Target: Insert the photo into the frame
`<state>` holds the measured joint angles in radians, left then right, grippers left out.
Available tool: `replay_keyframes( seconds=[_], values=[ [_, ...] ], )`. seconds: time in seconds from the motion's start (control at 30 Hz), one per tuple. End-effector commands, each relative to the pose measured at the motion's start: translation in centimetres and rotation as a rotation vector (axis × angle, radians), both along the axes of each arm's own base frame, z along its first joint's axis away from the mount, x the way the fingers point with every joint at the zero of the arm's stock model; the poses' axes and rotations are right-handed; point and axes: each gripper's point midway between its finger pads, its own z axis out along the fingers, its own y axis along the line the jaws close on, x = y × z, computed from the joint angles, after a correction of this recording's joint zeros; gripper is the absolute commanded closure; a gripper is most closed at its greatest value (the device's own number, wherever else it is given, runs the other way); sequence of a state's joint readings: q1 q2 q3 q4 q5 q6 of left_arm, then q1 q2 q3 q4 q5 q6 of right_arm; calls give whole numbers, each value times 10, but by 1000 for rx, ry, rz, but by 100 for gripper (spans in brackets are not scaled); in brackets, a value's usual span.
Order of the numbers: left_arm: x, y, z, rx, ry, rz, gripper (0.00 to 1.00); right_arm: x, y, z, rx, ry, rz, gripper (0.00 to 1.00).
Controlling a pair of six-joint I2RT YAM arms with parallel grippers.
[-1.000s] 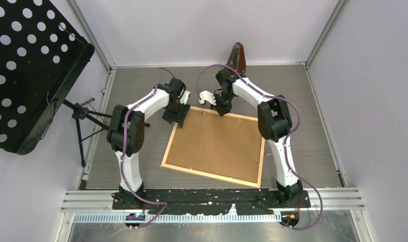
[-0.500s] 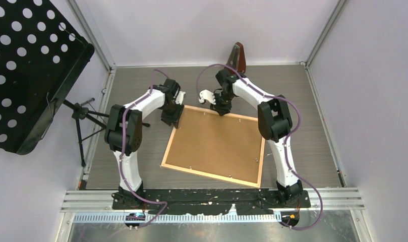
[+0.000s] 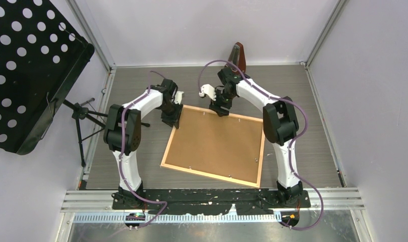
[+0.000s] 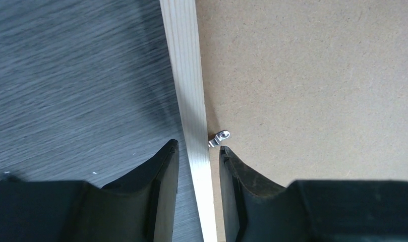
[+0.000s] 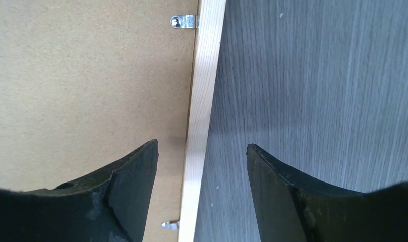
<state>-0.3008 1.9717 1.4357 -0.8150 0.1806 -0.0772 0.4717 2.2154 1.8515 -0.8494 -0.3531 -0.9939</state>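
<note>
**Right jaws sprang wide at the top rail; left jaws drew in on the side rail**

- Lower centre of the top view: the frame (image 3: 209,175) lay flat and back-up, with the brown backing board (image 3: 214,143) seated inside its moulding. Neither had shifted over the last second.
- The photo was not visible anywhere. Judged to be under the board, if it was in at all.
- Upper-left corner of the frame: the left gripper (image 4: 197,146) had narrowed and edged a little leftward.
  - It straddled the side rail, one finger over the grey table (image 3: 302,126) and the other over the board, next to a small metal tab (image 4: 221,137).
  - Thin slivers of gap showed on both sides of the wood, so the fingers stood narrowly apart and no pinch was seen.
- Top edge, farthest up: the right gripper (image 5: 201,146) had gone from nearly together to wide apart. The rail ran between its fingers and it gripped nothing.
  - A turn clip (image 5: 184,21) sat at the upper left of the right wrist view, reaching over the board.

Reading: the right arm looked finished with its work at the top rail. The left seemed to be taking hold of the frame, perhaps to steady or lift it. The task looked close to done.
</note>
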Motion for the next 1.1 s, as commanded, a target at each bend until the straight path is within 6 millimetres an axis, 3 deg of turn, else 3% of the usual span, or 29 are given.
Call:
replay_keyframes(
  seconds=[0.0, 0.2, 0.33, 0.4, 0.43, 0.6, 0.73, 0.9, 1.07],
  values=[
    [0, -6, 6, -49, -15, 12, 66, 8, -5, 66, 103, -97, -140, 29],
    [-2, -5, 5, -49, -19, 19, 71, -5, -44, 84, 169, -38, -351, 28],
    [-2, -6, 4, -57, -21, 24, 79, -21, -92, 86, 204, 24, -550, 28],
    [-3, -6, 4, -61, -20, 29, 82, -41, -118, 71, 189, 77, -641, 29],
    [-3, -6, 3, -65, -21, 29, 83, -44, -126, 77, 201, 62, -670, 29],
    [-4, -5, 4, -69, -29, 33, 87, -78, -177, 57, 195, 130, -853, 32],
    [-5, -5, 6, -71, -37, 31, 93, -97, -196, 40, 175, 174, -930, 35],
    [-6, -6, 6, -77, -35, 30, 100, -107, -216, 21, 169, 230, -1024, 39],
    [-7, -8, 5, -86, -33, 29, 100, -114, -221, 5, 191, 323, -1065, 44]
  ],
)
